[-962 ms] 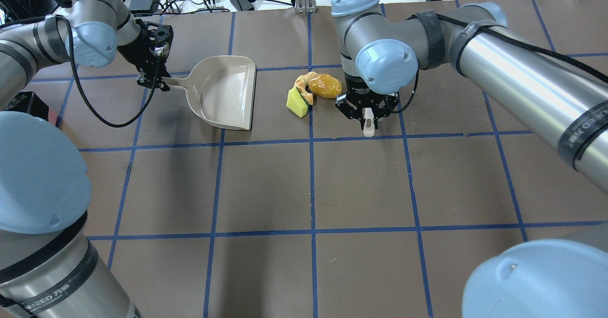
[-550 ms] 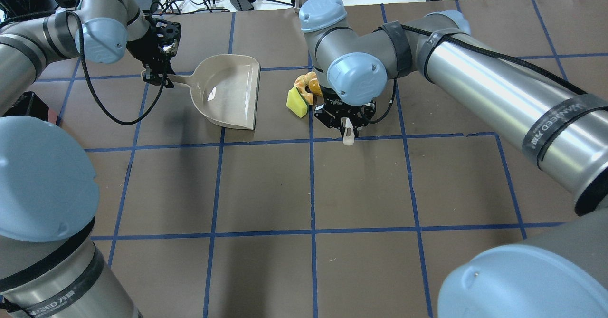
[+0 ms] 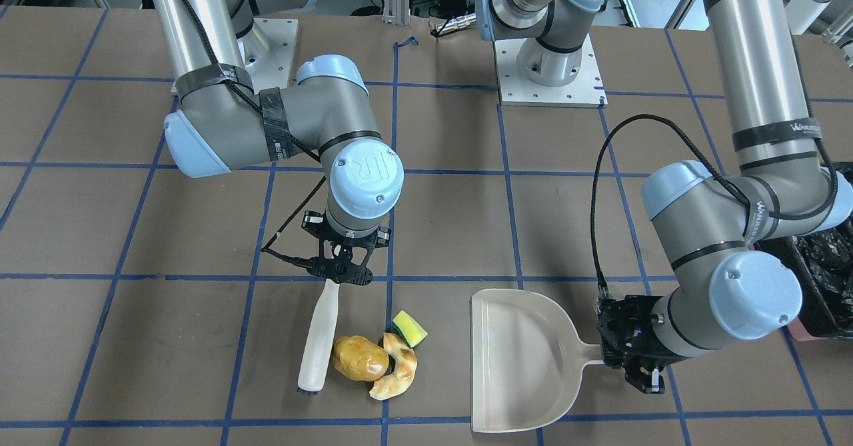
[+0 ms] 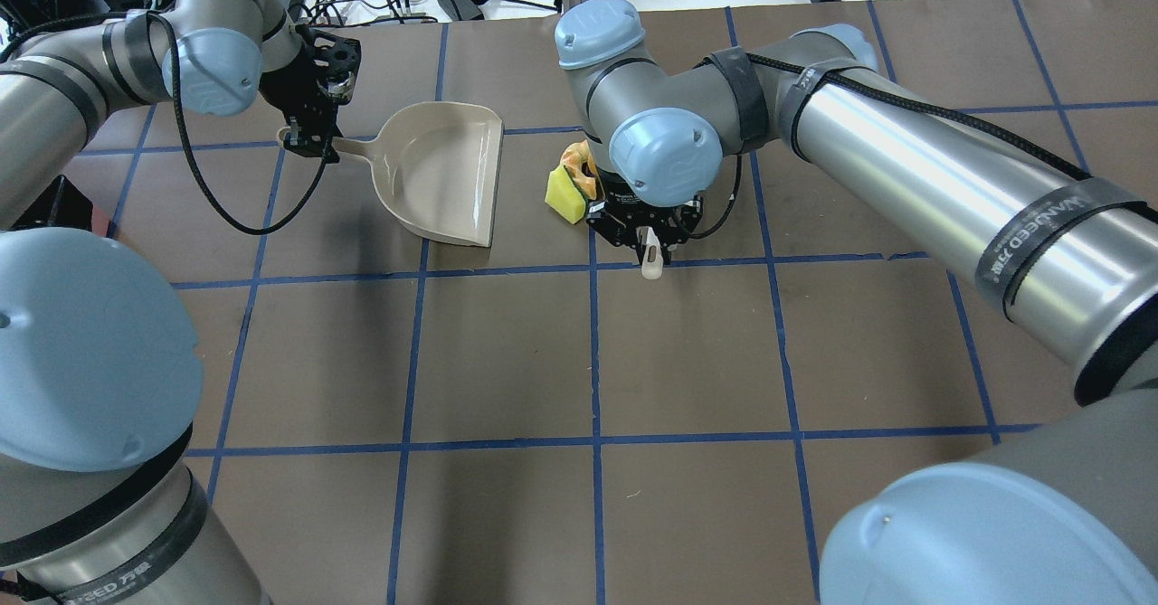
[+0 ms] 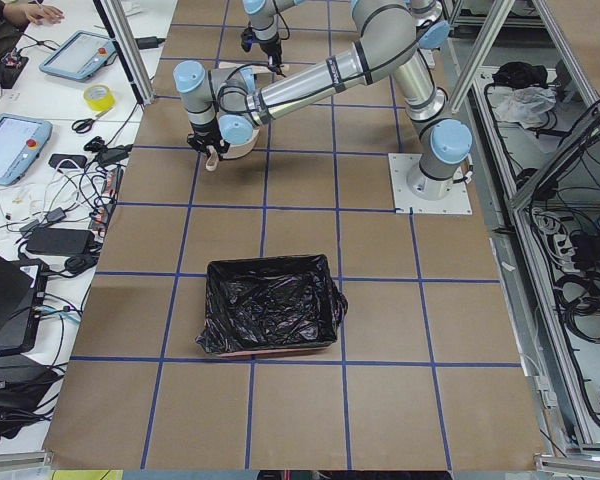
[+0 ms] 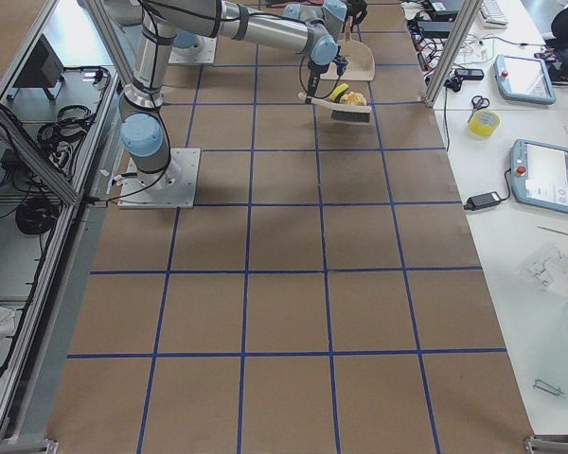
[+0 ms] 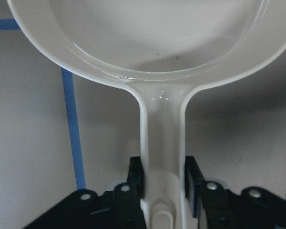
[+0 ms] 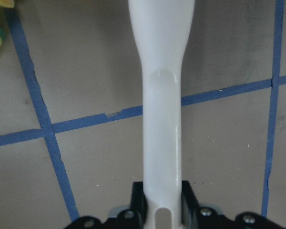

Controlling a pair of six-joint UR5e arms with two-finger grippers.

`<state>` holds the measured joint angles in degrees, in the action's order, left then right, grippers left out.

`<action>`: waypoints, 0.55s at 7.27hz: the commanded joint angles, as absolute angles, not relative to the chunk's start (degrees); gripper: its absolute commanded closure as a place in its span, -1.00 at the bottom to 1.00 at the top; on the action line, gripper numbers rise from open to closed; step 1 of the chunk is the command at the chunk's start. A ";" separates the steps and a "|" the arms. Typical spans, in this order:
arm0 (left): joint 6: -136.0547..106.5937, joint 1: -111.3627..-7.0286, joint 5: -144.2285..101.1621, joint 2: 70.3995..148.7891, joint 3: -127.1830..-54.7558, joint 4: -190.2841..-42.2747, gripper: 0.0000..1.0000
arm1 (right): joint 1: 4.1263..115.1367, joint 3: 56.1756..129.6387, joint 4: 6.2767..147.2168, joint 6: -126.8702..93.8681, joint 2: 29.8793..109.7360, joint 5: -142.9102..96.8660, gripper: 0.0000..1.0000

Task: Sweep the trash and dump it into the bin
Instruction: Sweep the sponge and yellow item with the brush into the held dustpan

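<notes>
Trash sits in a tight cluster on the brown worktop point(image 3: 133, 339), between a brush point(image 3: 318, 339) and a dustpan point(image 3: 520, 359). The potato point(image 3: 360, 358) lies right against the side of the brush. The croissant point(image 3: 400, 369) curls around the potato's other side and touches it. The wedge point(image 3: 409, 327) lies just beside the croissant's tip, on the side nearer the robot's base. A strip of bare worktop separates the cluster from the dustpan, whose straight open edge faces the trash.

The right end effector point(image 3: 338, 275) is clamped on the end of the brush's white handle; its wrist view shows a finger pressed to each side of the handle. The brush runs away from the robot, and dark bristles show at its far tip in the front-facing view. From overhead, the right wrist covers the potato, and only the wedge and part of the croissant show.

The left end effector point(image 3: 616, 358) is clamped on the dustpan's handle, with a finger against each side in its wrist view. I cannot tell whether the pan lies flat or is tipped.

The bin point(image 5: 270, 305) stands well apart from the trash, toward the worktop's end on the robot's left, beyond the left arm. Its crinkled black liner shows at the edge of the front-facing view.
</notes>
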<state>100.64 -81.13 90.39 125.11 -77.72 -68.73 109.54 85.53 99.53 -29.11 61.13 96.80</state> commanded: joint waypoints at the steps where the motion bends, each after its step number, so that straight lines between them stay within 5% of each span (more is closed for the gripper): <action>1: 99.85 -81.21 90.79 125.07 -77.78 -68.82 1.00 | 110.47 85.60 100.80 -28.83 60.65 96.59 1.00; 4: 99.76 -81.21 90.53 125.16 -78.04 -68.64 1.00 | 112.58 85.52 102.30 -27.77 59.68 95.36 1.00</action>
<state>99.85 -81.24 90.67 125.17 -77.88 -68.72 111.67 85.53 101.98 -28.08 59.93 95.57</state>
